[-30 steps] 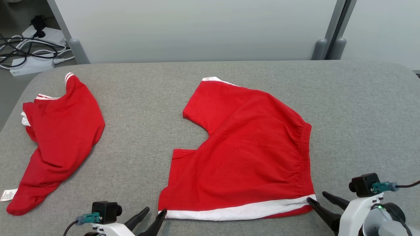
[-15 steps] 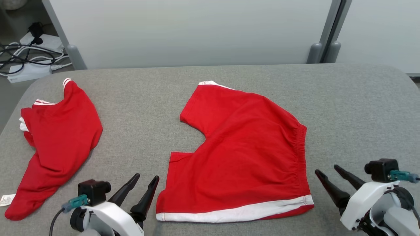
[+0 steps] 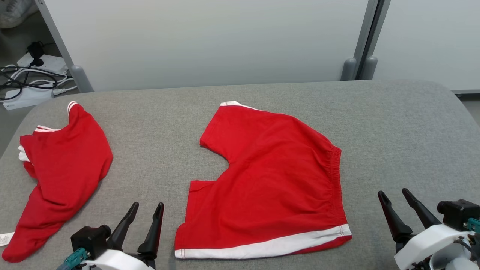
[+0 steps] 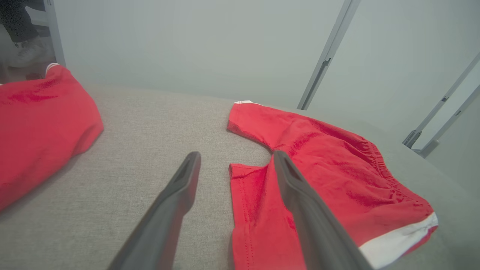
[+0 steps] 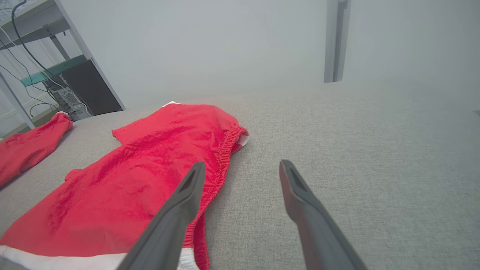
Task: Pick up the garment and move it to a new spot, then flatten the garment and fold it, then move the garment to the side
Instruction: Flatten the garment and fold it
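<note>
While red cloth shorts with white hem band [image 3: 273, 180] lie spread between my two pairs of fingers, I hold nothing. Left gripper [image 3: 148, 205]: fingers apart, just left of hem corner. Right gripper [image 3: 393, 192]: fingers apart, right of elastic waistband, clear of cloth. Flattening looks done; fold likely next. Need pinch on both near corners, then carry toward far leg. Crumpled red garment [image 3: 60, 168] well left of left fingers, on grey fabric tabletop [image 3: 393, 123].
</note>
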You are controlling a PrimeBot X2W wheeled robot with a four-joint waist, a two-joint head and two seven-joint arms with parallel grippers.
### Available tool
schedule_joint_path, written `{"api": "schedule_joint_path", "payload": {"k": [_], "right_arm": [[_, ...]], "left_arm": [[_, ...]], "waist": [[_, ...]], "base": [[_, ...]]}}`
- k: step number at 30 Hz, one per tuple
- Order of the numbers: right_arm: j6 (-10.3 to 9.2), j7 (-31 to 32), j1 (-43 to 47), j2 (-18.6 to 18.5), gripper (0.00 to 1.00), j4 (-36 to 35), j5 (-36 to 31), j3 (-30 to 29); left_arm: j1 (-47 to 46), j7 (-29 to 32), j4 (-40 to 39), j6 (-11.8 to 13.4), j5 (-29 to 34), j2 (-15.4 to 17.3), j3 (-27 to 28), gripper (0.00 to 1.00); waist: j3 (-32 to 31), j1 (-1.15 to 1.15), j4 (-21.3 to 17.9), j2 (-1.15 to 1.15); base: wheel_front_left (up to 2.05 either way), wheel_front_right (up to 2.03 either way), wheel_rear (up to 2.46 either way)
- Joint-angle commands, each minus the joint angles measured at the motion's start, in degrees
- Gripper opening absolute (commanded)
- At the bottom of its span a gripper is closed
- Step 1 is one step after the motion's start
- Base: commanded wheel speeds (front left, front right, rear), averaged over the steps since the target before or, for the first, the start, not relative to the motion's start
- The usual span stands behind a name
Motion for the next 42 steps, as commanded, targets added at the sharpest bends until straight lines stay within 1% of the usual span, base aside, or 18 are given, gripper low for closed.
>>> {"api": "schedule_joint_path", "payload": {"k": [1, 7, 8, 15, 16, 21, 26, 31, 33, 38, 42], "right_arm": [[-0.01, -0.79, 0.54, -0.70, 1.00, -2.20, -1.55, -1.00], [-0.01, -0.79, 4.56, 1.86, 1.00, -5.69, -6.48, -6.78], [-0.01, -0.79, 4.56, 1.86, 1.00, -5.69, -6.48, -6.78], [-0.01, -0.79, 7.66, 4.35, 1.00, -8.76, -11.61, -10.61], [-0.01, -0.79, 8.31, 5.17, 1.00, -9.46, -12.53, -11.61], [-0.01, -0.80, 9.13, 6.73, 1.00, -10.47, -14.25, -12.58], [-0.01, -0.80, 9.32, 7.35, 1.00, -10.47, -15.06, -12.36], [-0.01, -0.80, 9.18, 7.19, 1.00, -9.92, -15.01, -11.57], [-0.01, -0.80, 9.10, 6.81, 1.00, -9.21, -14.47, -10.12], [-0.01, -0.65, 7.65, 5.07, 1.00, -6.48, -11.53, -3.64], [-0.01, 1.07, 5.28, 3.76, 1.00, -3.63, -8.14, 1.42]], "left_arm": [[-0.96, -0.74, -1.92, -0.41, 1.33, 0.35, 3.60, 1.00], [2.53, -0.74, -4.93, -0.97, 8.17, -3.18, 10.72, 1.00], [2.53, -0.74, -4.93, -0.97, 8.17, -3.18, 10.72, 1.00], [5.04, -0.74, -6.82, -1.83, 14.18, -6.68, 16.20, 1.00], [5.51, -0.74, -6.79, -2.06, 15.23, -7.36, 17.03, 1.00], [5.90, -0.74, -6.36, -2.38, 17.28, -8.53, 18.08, 1.00], [5.96, -0.74, -5.84, -2.49, 18.27, -9.31, 18.11, 1.00], [5.97, -0.74, -5.29, -2.51, 17.70, -9.39, 16.89, 1.00], [5.98, -0.74, -4.90, -2.51, 17.22, -9.25, 16.06, 1.00], [5.77, -0.74, -3.58, -2.52, 15.80, -8.87, 14.20, 1.00], [5.34, -0.74, -2.84, -2.52, 14.92, -8.51, 12.47, 1.00]], "waist": [[-0.25, 0.00, -0.03, 0.00], [-1.03, 0.00, -0.03, 0.00], [-1.03, 0.00, -0.03, 0.00], [-1.56, 0.00, 0.17, 0.00], [-1.69, 0.00, 0.23, 0.00], [-1.55, 0.00, 0.31, 0.00], [-1.35, 0.00, 0.34, 0.00], [-1.24, 0.00, 0.30, 0.00], [-1.12, 0.00, 0.34, 0.00], [-0.58, 0.00, 0.40, 0.00], [0.15, 0.00, 0.73, 0.00]], "base": [[0.00, 0.00, 0.00], [0.00, 0.00, 0.00], [0.00, 0.00, 0.00], [0.00, 0.00, 0.00], [0.00, 0.00, 0.00], [0.00, 0.00, 0.00], [0.00, 0.00, 0.00], [0.00, 0.00, 0.00], [0.00, 0.00, 0.00], [0.00, 0.00, 0.00], [0.00, 0.00, 0.00]]}}
